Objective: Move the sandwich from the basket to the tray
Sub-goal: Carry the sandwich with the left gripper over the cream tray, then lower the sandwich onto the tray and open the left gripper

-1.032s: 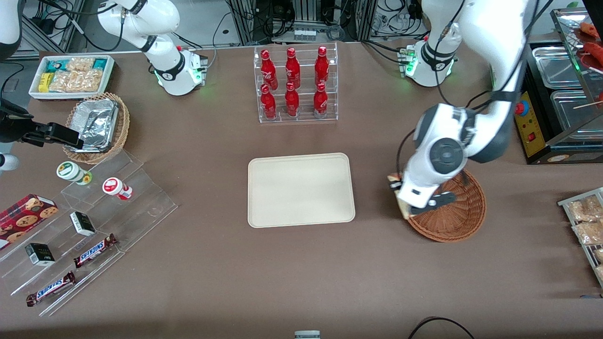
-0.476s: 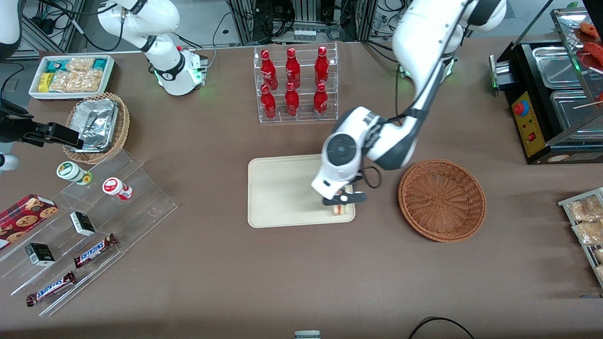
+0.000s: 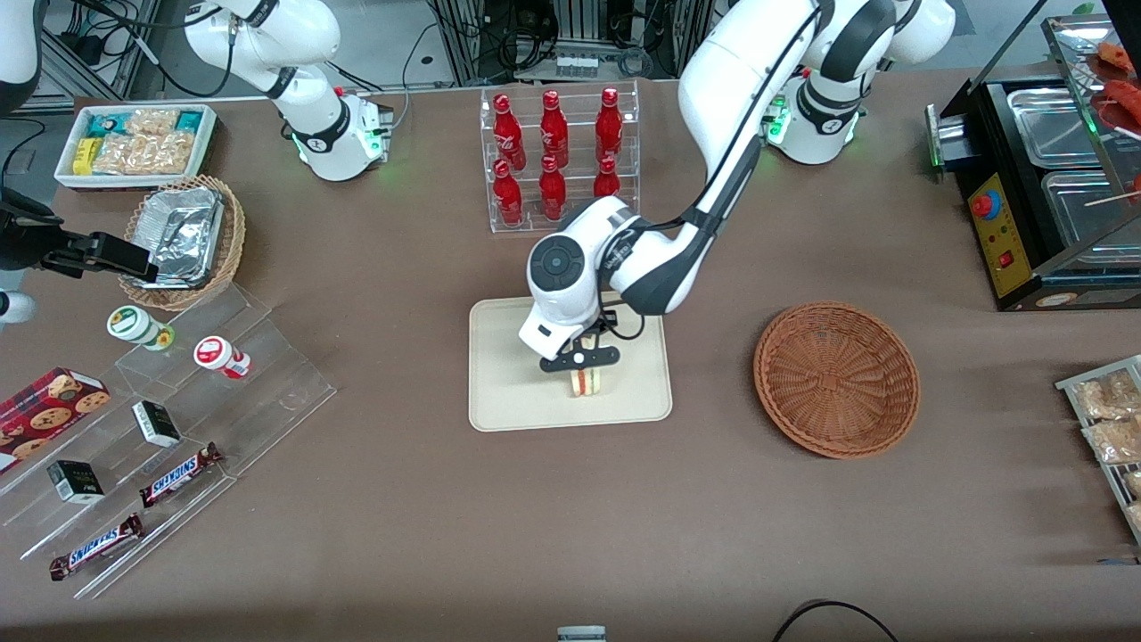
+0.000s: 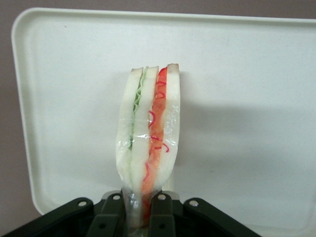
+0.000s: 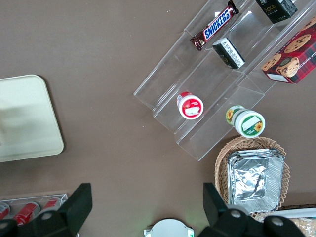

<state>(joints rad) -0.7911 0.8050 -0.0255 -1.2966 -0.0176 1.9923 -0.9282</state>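
One sandwich (image 4: 148, 143) end hidden between claw (image 4: 140, 210) fingers (image 4: 111, 217).

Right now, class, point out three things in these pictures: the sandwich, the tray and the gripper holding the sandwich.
sandwich (image 4: 148, 143), left wrist view: on its striped cut edge.
tray (image 3: 508, 406), front view: on bare tray floor near a corner.
gripper (image 3: 581, 360), front view: midway between its fingertips, shut on the sandwich above the tray.

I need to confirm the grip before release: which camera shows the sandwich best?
The left wrist view: the sandwich fills it, pinched by the gripper above the tray. The front view shows only a small part; the right wrist view, none.
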